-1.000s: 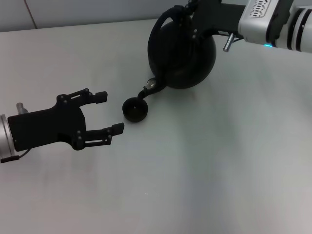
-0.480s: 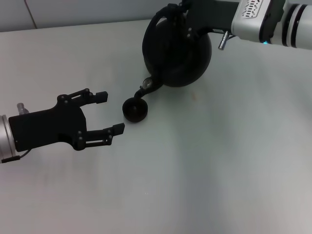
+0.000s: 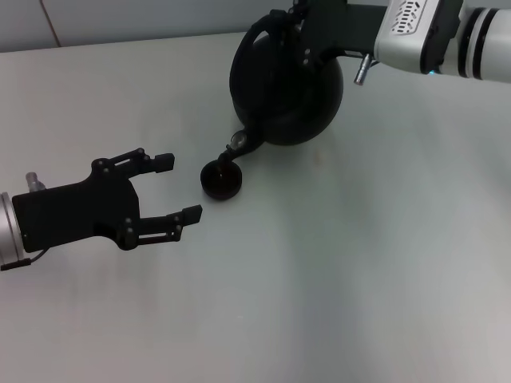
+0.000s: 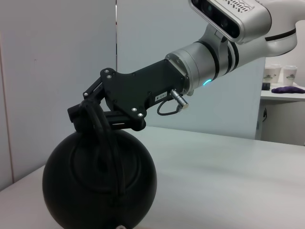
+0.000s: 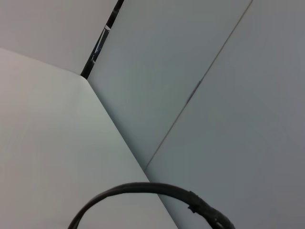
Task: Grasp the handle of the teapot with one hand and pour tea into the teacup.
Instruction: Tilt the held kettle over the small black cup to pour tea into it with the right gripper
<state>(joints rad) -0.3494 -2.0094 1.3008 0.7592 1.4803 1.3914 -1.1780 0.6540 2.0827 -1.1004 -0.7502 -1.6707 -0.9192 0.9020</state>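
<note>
The matte-black teapot [image 3: 291,92] is lifted and tilted at the far middle of the table. Its short spout [image 3: 238,144] points down just above the small dark teacup [image 3: 221,180]. My right gripper [image 3: 289,30] is shut on the thin arched handle [image 3: 244,44] at the top of the pot. The left wrist view shows the same grip: the right gripper [image 4: 88,114], the handle [image 4: 106,143] and the pot [image 4: 100,183]. The right wrist view shows only an arc of the handle [image 5: 143,189]. My left gripper [image 3: 180,187] is open and empty, just left of the cup.
The pale grey table [image 3: 359,263] carries only the cup and the pot's shadow. A white wall rises behind the far edge [image 5: 190,71]. A shelf with paper cups [image 4: 281,76] stands far off in the left wrist view.
My right gripper has carried the teapot slightly left and tipped it further, bringing the spout over the cup. The left gripper has stayed almost still.
</note>
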